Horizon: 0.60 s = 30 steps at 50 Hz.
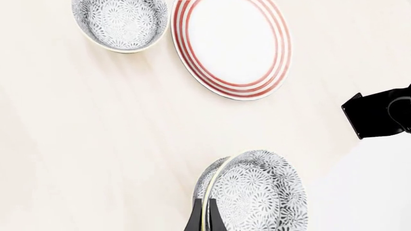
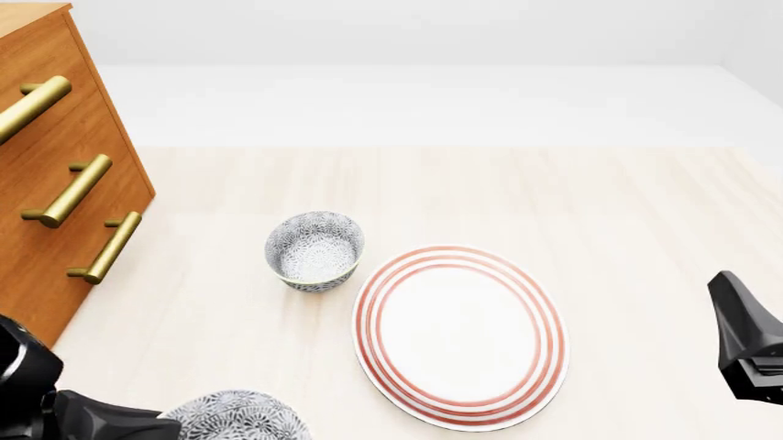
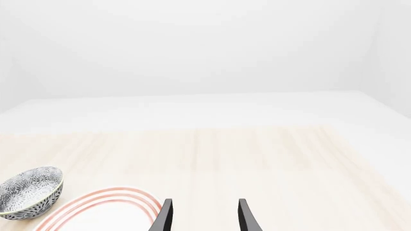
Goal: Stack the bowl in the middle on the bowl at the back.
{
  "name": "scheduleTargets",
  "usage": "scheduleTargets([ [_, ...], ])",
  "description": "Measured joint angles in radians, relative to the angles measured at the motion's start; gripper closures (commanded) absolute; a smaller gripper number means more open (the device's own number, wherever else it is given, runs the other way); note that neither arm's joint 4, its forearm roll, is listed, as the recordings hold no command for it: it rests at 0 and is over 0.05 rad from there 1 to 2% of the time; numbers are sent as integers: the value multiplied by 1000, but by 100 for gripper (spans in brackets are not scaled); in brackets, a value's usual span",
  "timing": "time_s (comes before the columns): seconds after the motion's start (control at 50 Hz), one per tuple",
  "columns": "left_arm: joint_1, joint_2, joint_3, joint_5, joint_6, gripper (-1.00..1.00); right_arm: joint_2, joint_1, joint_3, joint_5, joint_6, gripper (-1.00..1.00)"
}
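The bowl in the middle [image 1: 260, 192], wide with a dense grey leafy pattern and a cream rim, sits at the near left in the front view [image 2: 238, 417]. My left gripper [image 1: 205, 220] is shut on its rim, one finger inside and one outside. The bowl at the back [image 2: 314, 249] is narrower and deeper and stands upright farther off, also seen from the wrists [image 1: 121, 23] [image 3: 29, 192]. My right gripper [image 3: 204, 219] is open with nothing in it, hovering near the plate's right side.
A red-ringed white plate [image 2: 459, 335] lies right of the two bowls, touching neither. A wooden drawer cabinet with brass handles [image 2: 61, 165] stands at the left. The right arm [image 2: 746, 353] is at the right edge, also seen in the left wrist view [image 1: 378, 113].
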State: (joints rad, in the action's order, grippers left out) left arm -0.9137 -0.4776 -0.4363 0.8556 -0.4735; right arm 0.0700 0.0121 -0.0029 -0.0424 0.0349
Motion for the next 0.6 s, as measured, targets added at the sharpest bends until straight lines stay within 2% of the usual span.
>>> scheduleTargets([
  [0.32,-29,-29,74,-75,-18,100,-3,0,0,3,2,-100],
  [0.34,-32,-31,76,-79,-19,-100,-3,0,0,3,2,-100],
  [0.6,-53,-49,89,-106,-31,-100,-4,1,0,5,3,-100],
])
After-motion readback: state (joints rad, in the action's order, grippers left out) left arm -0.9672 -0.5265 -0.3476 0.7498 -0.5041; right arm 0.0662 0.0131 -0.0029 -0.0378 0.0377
